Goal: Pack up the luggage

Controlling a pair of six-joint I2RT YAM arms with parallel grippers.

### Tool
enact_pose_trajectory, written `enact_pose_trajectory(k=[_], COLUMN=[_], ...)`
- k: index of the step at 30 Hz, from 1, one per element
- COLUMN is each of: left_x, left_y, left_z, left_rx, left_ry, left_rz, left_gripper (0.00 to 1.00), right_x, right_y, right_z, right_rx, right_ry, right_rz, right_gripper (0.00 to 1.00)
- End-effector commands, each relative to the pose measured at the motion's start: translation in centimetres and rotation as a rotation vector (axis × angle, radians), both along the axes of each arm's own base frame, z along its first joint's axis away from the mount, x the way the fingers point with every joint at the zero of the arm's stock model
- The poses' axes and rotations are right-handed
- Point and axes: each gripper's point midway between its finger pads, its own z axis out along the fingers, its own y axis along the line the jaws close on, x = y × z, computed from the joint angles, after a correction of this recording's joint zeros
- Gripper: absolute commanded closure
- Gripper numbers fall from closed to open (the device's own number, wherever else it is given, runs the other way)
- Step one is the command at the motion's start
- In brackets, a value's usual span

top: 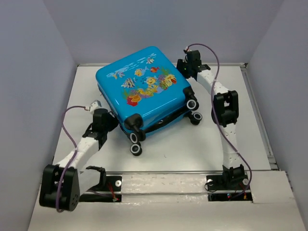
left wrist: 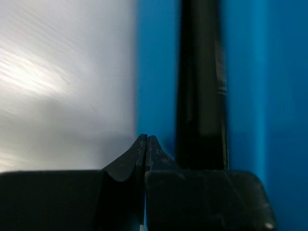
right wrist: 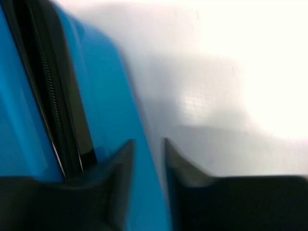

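Top external view, nearest first: my left base [top: 114, 183] and right base [top: 231, 180] sit at the near edge of the table [top: 192, 149]. My left arm [top: 82, 144] reaches to the near-left side of the luggage [top: 142, 89]; from above I cannot see how its jaws stand.

The left wrist view settles it. My left gripper [left wrist: 146, 140] has its tips pressed together with nothing between them, just beside the blue shell and the black zipper band [left wrist: 199, 96]. Everything there is blurred, and I cannot tell whether the tips touch the shell.

The luggage lies flat mid-table, fish print up. Its wheels [top: 136, 149] are on the near-right side, where a dark gap shows between the halves.

Farther back, my right arm [top: 226, 108] stretches to the far-right corner. My right gripper [right wrist: 147, 144] stands a little apart. The blue edge runs down into the gap, but the smeared picture hides whether I touch it. Glare washes out the table beyond.
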Motion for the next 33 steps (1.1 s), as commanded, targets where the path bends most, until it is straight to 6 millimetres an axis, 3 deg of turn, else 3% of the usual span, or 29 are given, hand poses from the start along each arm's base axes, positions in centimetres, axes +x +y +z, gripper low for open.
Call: enact_pose_trajectory(k=[1,2,3,4,5,6,7,8,9,10,12,13,14,16,17,18,19,20,21,22,24,25,26,27,29,30,31,32,33], left_x=[-4.8,-6.0,-6.8,-6.8,-7.5,-7.3,-7.0,-6.5,-6.8,-6.4,-6.2,-4.9,-5.1,-3.0,-2.2,-0.1,1.3,2.9,4.4,7.5,10.5,13.1,14.4,16.5,18.5,20.1,20.9,22.1,23.3], left_y=[-8.3,-9.9,-9.8,-9.3,-8.3,-7.7,-6.1,-5.5,-4.4,-2.9,-1.4,-1.2,-0.8,-1.5,-1.5,-2.4,-2.4,-1.3,-0.8,-0.6,2.1,2.3,3.2,5.8,6.5,8.1,8.6,8.9,9.7], left_z=[0.2,0.6,1.4,2.5,3.9,4.5,9.0,12.5,14.2,19.6,23.3,26.1,27.9,29.9,32.0,31.7,31.9,33.4,33.3,31.0,30.8,28.1,28.7,25.6,25.2,22.6,21.7,23.0,18.5], left_rx=[-0.077,-0.083,-0.085,-0.063,-0.037,-0.016,0.039,0.051,0.133,0.159,0.227,0.281,0.287,0.313,0.317,0.336,0.345,0.335,0.326,0.326,0.294,0.265,0.256,0.243,0.185,0.166,0.159,0.159,0.137], left_ry=[-0.018,-0.027,-0.043,-0.073,-0.097,-0.094,-0.195,-0.280,-0.302,-0.396,-0.431,-0.458,-0.491,-0.518,-0.549,-0.533,-0.531,-0.546,-0.536,-0.469,-0.443,-0.381,-0.382,-0.298,-0.285,-0.233,-0.215,-0.241,-0.122], left_rz=[-0.234,-0.284,-0.280,-0.247,-0.238,-0.211,-0.171,-0.148,-0.151,-0.080,-0.028,-0.002,0.005,0.011,0.017,0.004,-0.004,-0.002,-0.013,-0.036,-0.032,-0.072,-0.059,-0.028,-0.064,-0.051,-0.052,-0.070,-0.084], left_gripper=[0.91,0.92,0.92,0.91,0.87,0.80,0.68,0.68,0.52,0.45,0.31,0.27,0.27,0.25,0.24,0.24,0.24,0.23,0.24,0.24,0.25,0.26,0.27,0.27,0.28,0.28,0.28,0.28,0.28], right_x=[-1.8,-1.2,-0.7,-0.2,0.2,0.2,0.3,0.2,-0.6,-0.7,-2.0,-3.8,-5.1,-7.7,-11.0,-12.7,-14.4,-16.0,-19.1,-20.7,-23.8,-25.2,-26.4,-27.1,-28.5,-28.8,-28.9,-28.8,-28.6], right_y=[11.1,10.5,9.5,8.1,5.7,5.6,2.9,1.5,0.1,-2.0,-3.3,-4.1,-4.3,-3.8,-2.9,-2.2,-1.4,-0.9,0.0,0.4,-0.3,0.0,-0.9,-1.9,-3.2,-3.4,-3.6,-3.7,-3.6], right_z=[11.3,12.7,13.8,14.2,16.5,16.1,18.0,19.1,22.1,23.6,25.3,27.1,29.8,27.5,30.3,29.6,28.4,22.9,23.7,22.0,16.9,15.5,11.8,11.5,8.4,7.9,7.1,6.4,4.9], right_rx=[0.257,0.238,0.227,0.207,0.213,0.208,0.227,0.236,0.247,0.237,0.214,0.180,0.191,0.186,0.191,0.170,0.155,0.122,0.132,0.143,0.137,0.138,0.103,0.094,0.064,0.063,0.056,0.045,0.029], right_ry=[-0.161,-0.198,-0.224,-0.235,-0.267,-0.255,-0.266,-0.275,-0.320,-0.350,-0.380,-0.422,-0.472,-0.412,-0.477,-0.484,-0.478,-0.391,-0.424,-0.395,-0.325,-0.304,-0.239,-0.248,-0.198,-0.189,-0.175,-0.164,-0.123], right_rz=[0.274,0.233,0.202,0.156,0.109,0.105,0.062,0.043,0.027,-0.005,-0.019,-0.012,-0.010,0.035,0.053,0.072,0.091,0.095,0.114,0.120,0.103,0.116,0.105,0.069,0.035,0.027,0.020,0.014,0.010], right_gripper=[0.44,0.35,0.16,0.09,0.06,0.05,0.04,0.04,0.04,0.04,0.04,0.15,0.15,0.63,0.82,0.93,0.93,0.93,0.93,0.93,0.93,0.93,0.93,0.93,0.93,0.93,0.93,0.93,0.93])
